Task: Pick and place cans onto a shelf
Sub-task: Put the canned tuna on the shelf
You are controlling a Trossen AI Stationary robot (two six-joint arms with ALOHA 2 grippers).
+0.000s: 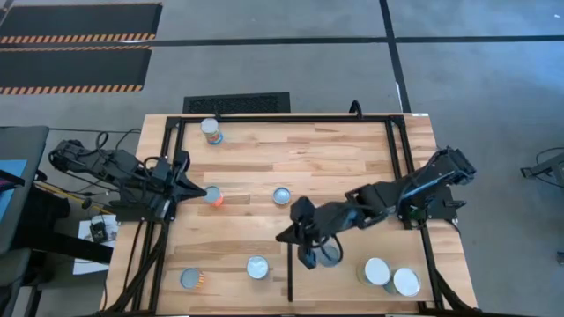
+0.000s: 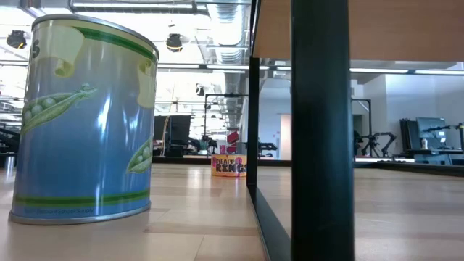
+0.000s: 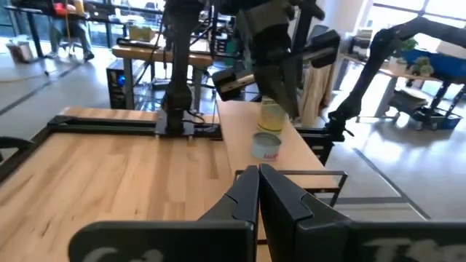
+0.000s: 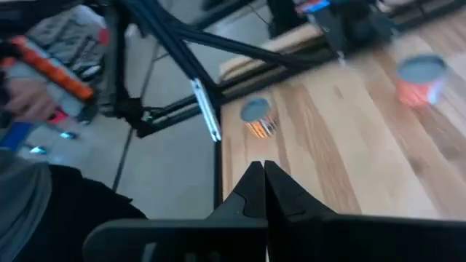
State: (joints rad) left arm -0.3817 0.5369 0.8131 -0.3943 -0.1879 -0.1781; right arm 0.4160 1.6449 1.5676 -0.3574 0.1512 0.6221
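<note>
1. Looming closest in the low view, the pea can (image 2: 83,119) is standing upright, long axis vertical, left of the black divider (image 2: 321,130).
2. Left gripper (image 1: 188,187), fingers pressed together, is waiting by the orange can (image 1: 214,195).
3. Right gripper (image 1: 304,238), fingers pinched together and empty, is hovering just left of the divider's far end; next it should be opening wide and straddling a can squarely.

The right gripper (image 1: 308,251) covers part of a can (image 1: 330,255) to the right of the black divider (image 1: 291,273). In the low view the divider's post (image 2: 322,130) runs off both edges, and the pea can (image 2: 83,119) hides the table behind it.
</note>
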